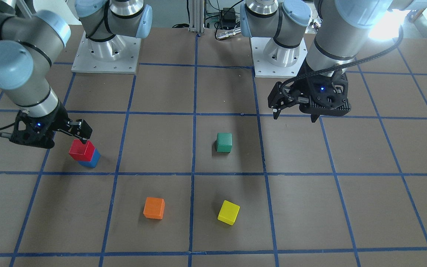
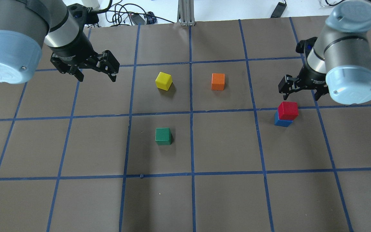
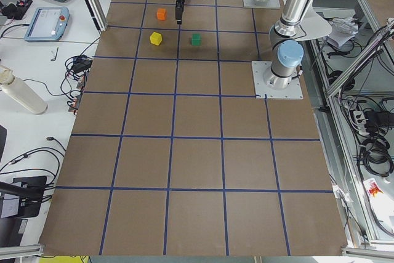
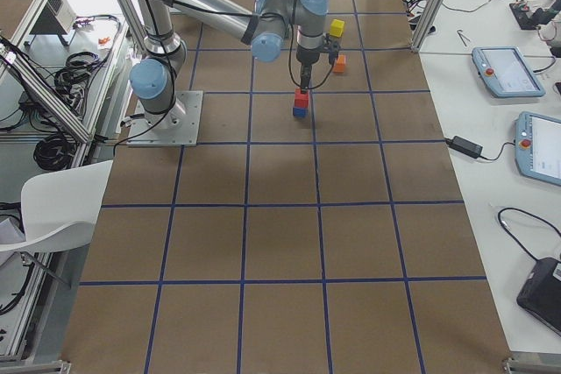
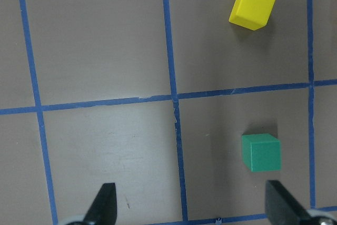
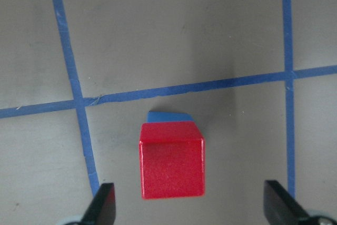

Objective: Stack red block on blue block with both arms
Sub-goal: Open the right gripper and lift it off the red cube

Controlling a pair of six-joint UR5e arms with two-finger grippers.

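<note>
The red block (image 1: pixel 82 150) sits on top of the blue block (image 1: pixel 92 161), a little offset; the stack also shows in the overhead view, red block (image 2: pixel 288 110) over blue block (image 2: pixel 282 122). My right gripper (image 2: pixel 302 93) is open and empty just above the stack. In the right wrist view the red block (image 6: pixel 171 167) lies between the spread fingertips (image 6: pixel 102 206), with a sliver of the blue block (image 6: pixel 167 116) behind it. My left gripper (image 2: pixel 97 76) is open and empty, hovering far from the stack; it also shows in the front-facing view (image 1: pixel 295 116).
A green block (image 2: pixel 163 136), a yellow block (image 2: pixel 163 80) and an orange block (image 2: pixel 218 81) lie separately on the brown table with blue tape lines (image 2: pixel 190 112). The green block (image 5: pixel 260 152) and yellow block (image 5: pixel 253 7) show in the left wrist view.
</note>
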